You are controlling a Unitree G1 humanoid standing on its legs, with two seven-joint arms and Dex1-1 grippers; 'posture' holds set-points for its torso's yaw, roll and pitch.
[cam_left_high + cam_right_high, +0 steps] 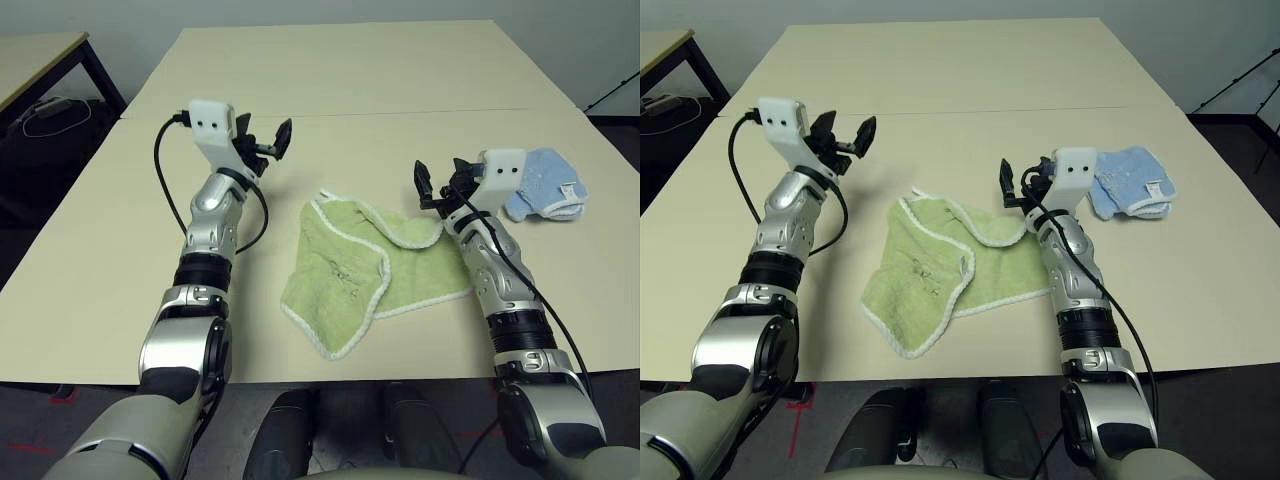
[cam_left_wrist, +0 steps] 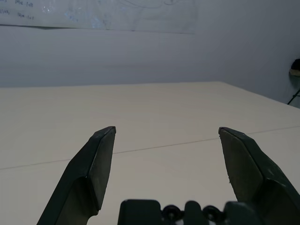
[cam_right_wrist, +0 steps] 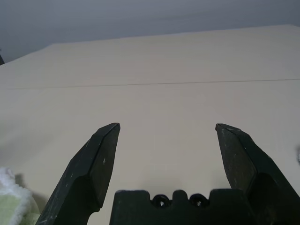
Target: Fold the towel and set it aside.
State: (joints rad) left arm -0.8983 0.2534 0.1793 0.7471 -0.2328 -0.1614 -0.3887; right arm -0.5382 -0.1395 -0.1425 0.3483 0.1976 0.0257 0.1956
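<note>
Both grippers hang empty with fingers spread wide above the table (image 1: 120, 260), the right gripper (image 1: 437, 184) just beside the far right corner of the rumpled towel (image 1: 350, 275), the left gripper (image 1: 262, 139) well apart.

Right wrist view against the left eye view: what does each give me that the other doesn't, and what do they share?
Right wrist view alone: a close look between the right gripper's own fingers, spread wide with nothing between them.

Left eye view alone: the whole green towel lying crumpled and partly folded over itself, the light blue cloth beyond the right gripper, and the left gripper, open and raised over bare table.

Shared: the beige table with its seam, the right gripper, and the towel, of which the wrist view catches just a corner.
</note>
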